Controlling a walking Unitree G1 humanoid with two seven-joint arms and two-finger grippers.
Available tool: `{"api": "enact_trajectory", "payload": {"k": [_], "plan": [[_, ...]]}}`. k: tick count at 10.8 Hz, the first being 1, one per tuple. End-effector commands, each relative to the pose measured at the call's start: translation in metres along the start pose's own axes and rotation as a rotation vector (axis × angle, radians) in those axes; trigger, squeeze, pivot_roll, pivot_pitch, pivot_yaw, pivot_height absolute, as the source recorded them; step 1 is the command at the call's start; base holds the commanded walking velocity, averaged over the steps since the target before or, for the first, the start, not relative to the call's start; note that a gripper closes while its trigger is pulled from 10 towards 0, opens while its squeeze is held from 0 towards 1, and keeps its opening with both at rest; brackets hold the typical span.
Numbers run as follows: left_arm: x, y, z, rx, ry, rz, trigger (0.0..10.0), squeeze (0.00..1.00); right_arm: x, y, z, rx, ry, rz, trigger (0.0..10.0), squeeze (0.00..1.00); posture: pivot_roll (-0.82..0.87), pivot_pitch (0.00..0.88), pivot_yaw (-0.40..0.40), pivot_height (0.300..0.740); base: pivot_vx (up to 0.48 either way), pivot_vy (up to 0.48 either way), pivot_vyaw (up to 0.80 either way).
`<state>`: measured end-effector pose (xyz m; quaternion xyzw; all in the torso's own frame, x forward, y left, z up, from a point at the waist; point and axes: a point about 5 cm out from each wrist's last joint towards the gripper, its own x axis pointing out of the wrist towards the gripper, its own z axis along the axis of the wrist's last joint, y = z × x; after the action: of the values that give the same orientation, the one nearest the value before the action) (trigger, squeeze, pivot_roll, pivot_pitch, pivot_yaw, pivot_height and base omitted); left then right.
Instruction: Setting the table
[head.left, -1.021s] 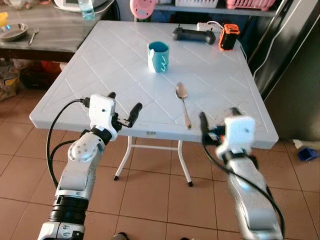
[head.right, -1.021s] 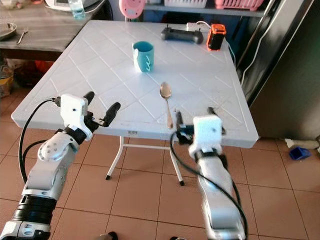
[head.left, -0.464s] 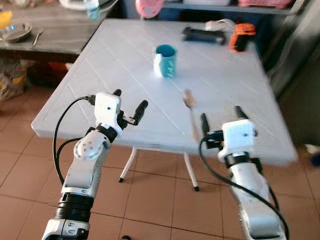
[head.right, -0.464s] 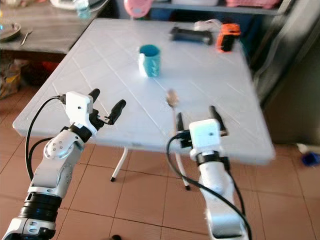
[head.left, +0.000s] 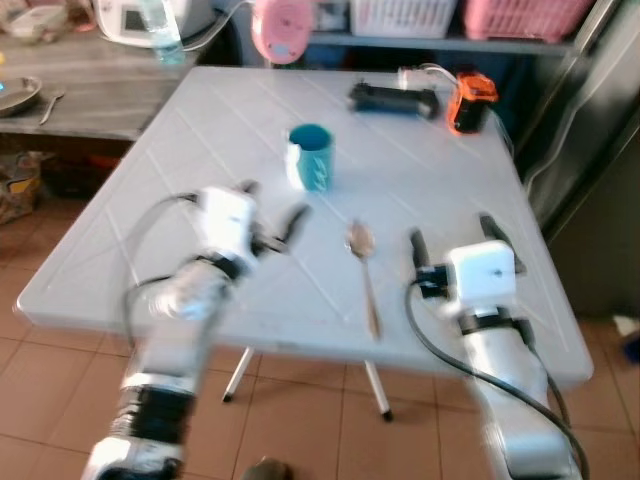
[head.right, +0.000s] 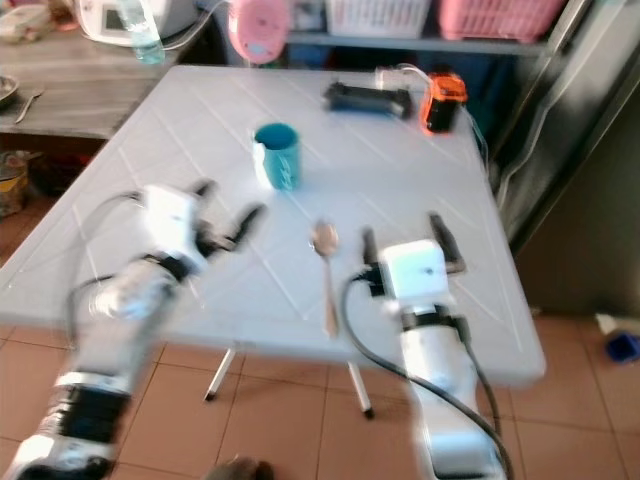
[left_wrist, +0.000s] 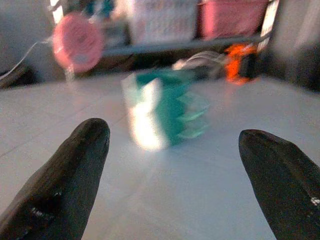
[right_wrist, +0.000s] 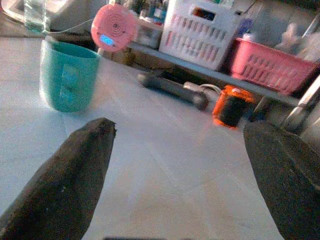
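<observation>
Both end effectors are spread wide and empty: left end effector (head.left: 272, 218) at frame centre-left, right end effector (head.left: 455, 232) centre-right, above the white counter (head.left: 200, 130). Spoon (head.left: 363, 270) lies between; teal mug (head.left: 310, 157) above centre.

Both arms now reach out over the white table (head.left: 150, 180), where a second ago their grippers were only at its near edge. The camera is closer too, so the table takes up more of the head views. The left gripper (head.left: 272, 222), fingers spread and blurred with motion, is now above the tabletop, nearer the teal cup (head.left: 310, 171) than before. The right gripper (head.left: 455, 232), also spread, now stands over the table just right of the spoon (head.left: 364, 273); earlier the spoon lay beyond its fingertips, and now it lies alongside them.
</observation>
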<state>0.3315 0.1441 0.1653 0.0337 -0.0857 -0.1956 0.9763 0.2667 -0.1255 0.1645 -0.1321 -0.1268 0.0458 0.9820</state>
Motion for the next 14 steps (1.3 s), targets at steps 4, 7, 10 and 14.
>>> {"api": "enact_trajectory", "payload": {"k": [4, 7, 10, 14], "plan": [[-0.026, -0.011, -0.016, 0.022, 0.08, -0.132, 10.0, 0.0, -0.011, 0.006, -0.009, 0.124, 0.09, -0.01, 10.0, 0.0, 0.14, 0.16, 0.019, 0.74, 0.0, 0.0, 0.0], [-0.047, -0.007, -0.026, 0.011, 0.182, -0.343, 10.0, 0.0, -0.022, 0.034, -0.016, 0.217, 0.158, 0.096, 10.0, 0.0, 0.15, 0.163, 0.007, 0.74, 0.0, 0.0, 0.0], [-0.054, -0.005, -0.027, 0.008, 0.245, -0.464, 10.0, 0.0, -0.011, 0.051, -0.034, 0.292, 0.284, 0.177, 10.0, 0.0, 0.16, 0.172, 0.009, 0.74, 0.0, 0.0, 0.0], [-0.06, -0.005, -0.03, 0.0, 0.289, -0.526, 10.0, 0.0, 0.019, 0.068, -0.03, 0.424, 0.338, 0.202, 10.0, 0.0, 0.16, 0.186, 0.007, 0.74, 0.0, 0.0, 0.0]]}}
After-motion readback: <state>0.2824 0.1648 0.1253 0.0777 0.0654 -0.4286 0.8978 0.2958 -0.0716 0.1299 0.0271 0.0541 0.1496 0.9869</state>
